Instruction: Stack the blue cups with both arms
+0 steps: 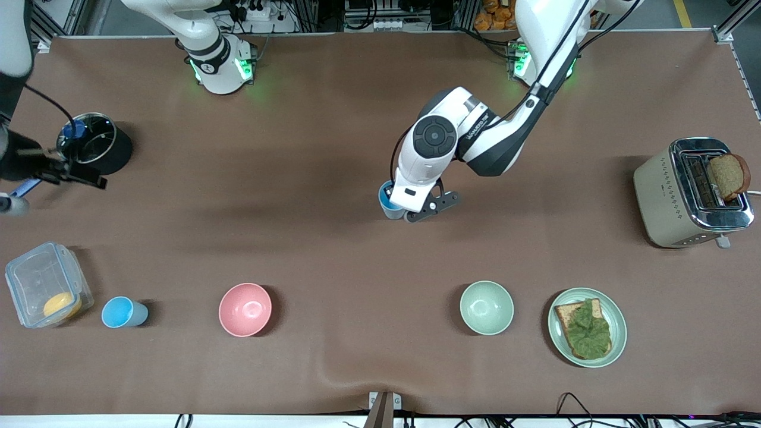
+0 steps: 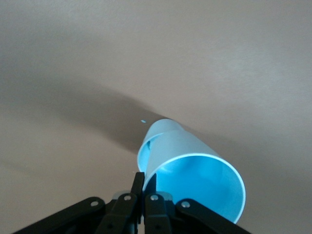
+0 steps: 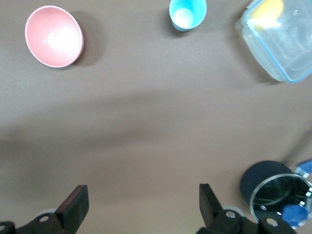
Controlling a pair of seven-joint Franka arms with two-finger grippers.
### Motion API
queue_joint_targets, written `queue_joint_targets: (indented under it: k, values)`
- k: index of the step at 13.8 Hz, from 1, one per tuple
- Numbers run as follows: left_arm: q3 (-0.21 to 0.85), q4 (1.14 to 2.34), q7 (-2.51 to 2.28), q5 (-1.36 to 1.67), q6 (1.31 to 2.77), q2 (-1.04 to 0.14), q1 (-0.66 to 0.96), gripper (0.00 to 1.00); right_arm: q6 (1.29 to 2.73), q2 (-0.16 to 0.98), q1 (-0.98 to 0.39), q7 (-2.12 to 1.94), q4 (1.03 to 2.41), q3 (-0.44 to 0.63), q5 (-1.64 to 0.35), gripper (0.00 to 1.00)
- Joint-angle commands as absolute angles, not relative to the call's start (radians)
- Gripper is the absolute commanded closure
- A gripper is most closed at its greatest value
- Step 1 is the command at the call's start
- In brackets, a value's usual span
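Sky-blue cup [image 2: 195, 170] clamped by its rim in the left end effector [image 1: 416, 209], fingers [image 2: 138, 185] pinched together on the wall, over the middle of the brown surface [image 1: 333, 178]; lifted clear. Another blue cup [image 1: 122, 312], with a whitish spot inside, upright and untouched, well apart from the left end effector, toward the right arm's end and near the front camera. Right end effector [image 3: 141, 207] spread wide and holding nothing, hanging over bare surface with that cup in its wrist view. Judged progress: one cup picked up, stacking not yet done; remaining, setting the held cup down in the blue cup beneath it and adding the untouched one.

Just beside the resting cup: a clear plastic box [image 1: 44, 285] with a yellow piece inside, and a pink bowl [image 1: 245, 309]. Close to the right end effector: a dark glass-lidded pot [image 1: 95, 144]. Farther along, toward the left arm's end: a pale green bowl [image 1: 486, 307], a plate [image 1: 612, 345] of bread with greens, and a toaster [image 1: 672, 196] holding a slice. Likely obstacles, as a judgement: the box and pink bowl flanking the resting cup.
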State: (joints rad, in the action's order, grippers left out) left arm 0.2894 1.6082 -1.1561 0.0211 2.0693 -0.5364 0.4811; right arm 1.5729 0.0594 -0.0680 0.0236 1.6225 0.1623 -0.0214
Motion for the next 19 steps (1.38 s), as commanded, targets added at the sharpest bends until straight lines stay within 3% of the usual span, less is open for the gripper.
queue_joint_targets:
  k: [1, 4, 9, 10, 11, 19]
  values:
    - [0.284, 1.623, -1.196, -0.003, 2.085, -0.535, 0.495, 1.00, 1.530, -0.012, -0.020, 0.017, 1.661, 0.091, 0.032, 0.00]
    - [0.285, 1.621, -1.232, -0.003, 2.109, -0.549, 0.503, 1.00, 1.474, -0.009, -0.015, 0.018, 1.570, 0.083, 0.029, 0.00]
    - [0.285, 1.618, -1.238, -0.003, 2.109, -0.551, 0.505, 1.00, 1.473, -0.003, 0.008, 0.034, 1.565, 0.044, 0.021, 0.00]
    - [0.285, 1.614, -1.235, -0.003, 2.108, -0.546, 0.500, 0.43, 1.473, -0.002, 0.005, 0.034, 1.562, 0.044, 0.021, 0.00]
    - [0.281, 1.612, -1.232, -0.006, 2.105, -0.539, 0.500, 0.00, 1.471, 0.005, 0.006, 0.034, 1.548, 0.046, 0.021, 0.00]
    - [0.273, 1.575, -1.018, -0.249, 1.962, -0.261, 0.283, 0.00, 1.483, 0.012, -0.002, 0.130, 1.543, 0.048, 0.005, 0.00]
